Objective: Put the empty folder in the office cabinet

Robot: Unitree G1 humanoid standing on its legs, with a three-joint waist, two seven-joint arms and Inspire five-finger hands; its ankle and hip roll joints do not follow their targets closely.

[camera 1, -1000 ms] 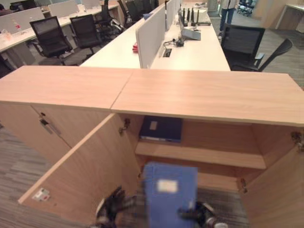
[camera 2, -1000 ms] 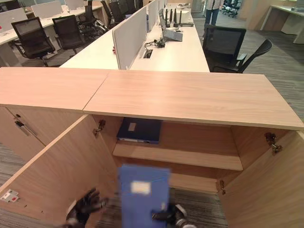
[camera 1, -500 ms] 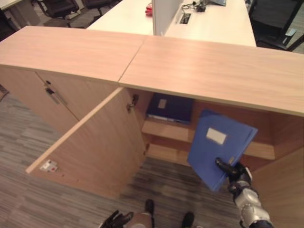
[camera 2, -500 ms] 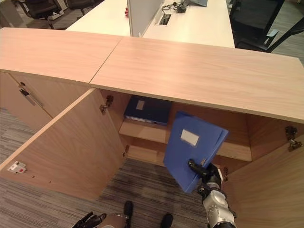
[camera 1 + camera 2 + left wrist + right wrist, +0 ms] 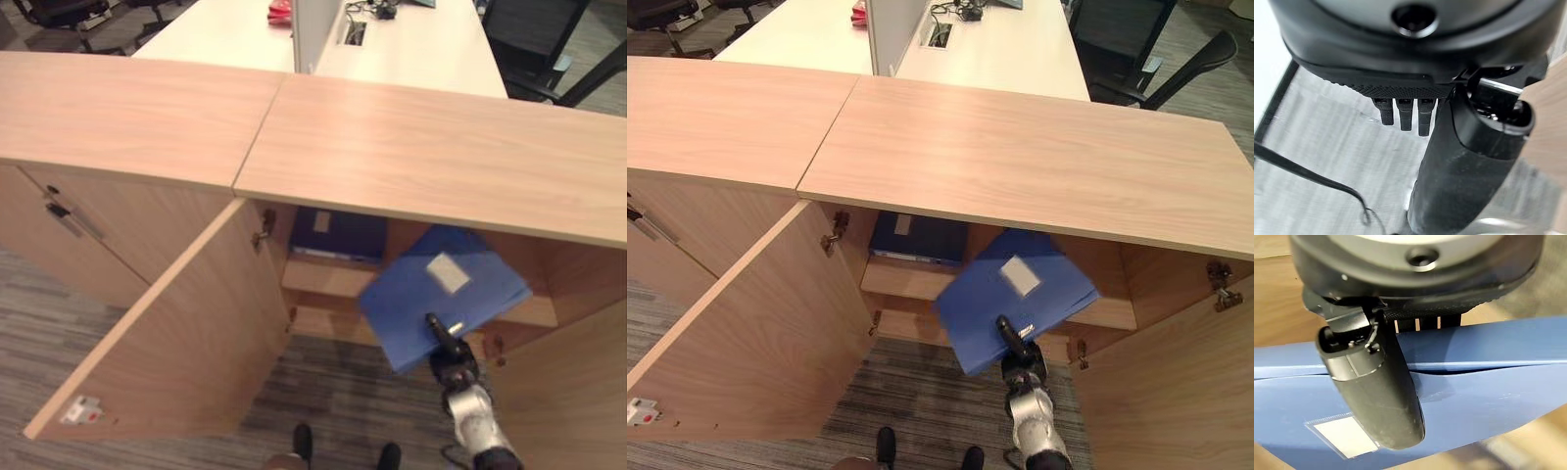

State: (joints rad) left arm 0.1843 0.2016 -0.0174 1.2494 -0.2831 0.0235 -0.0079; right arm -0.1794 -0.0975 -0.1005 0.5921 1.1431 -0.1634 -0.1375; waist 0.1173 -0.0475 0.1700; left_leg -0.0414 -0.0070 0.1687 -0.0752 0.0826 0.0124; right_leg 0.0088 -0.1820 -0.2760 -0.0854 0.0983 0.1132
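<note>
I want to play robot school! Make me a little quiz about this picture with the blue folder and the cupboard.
1. True or false: the right hand pinches the blue folder by its near edge.
2. Where is the dark blue binder? A) on the cabinet top B) on the shelf inside C) on the floor
3. Fill in: the cabinet's left door is swung ____.

Key: 1 true. 2 B. 3 open.

The left hand hangs idle over the floor, fingers relaxed.
</note>
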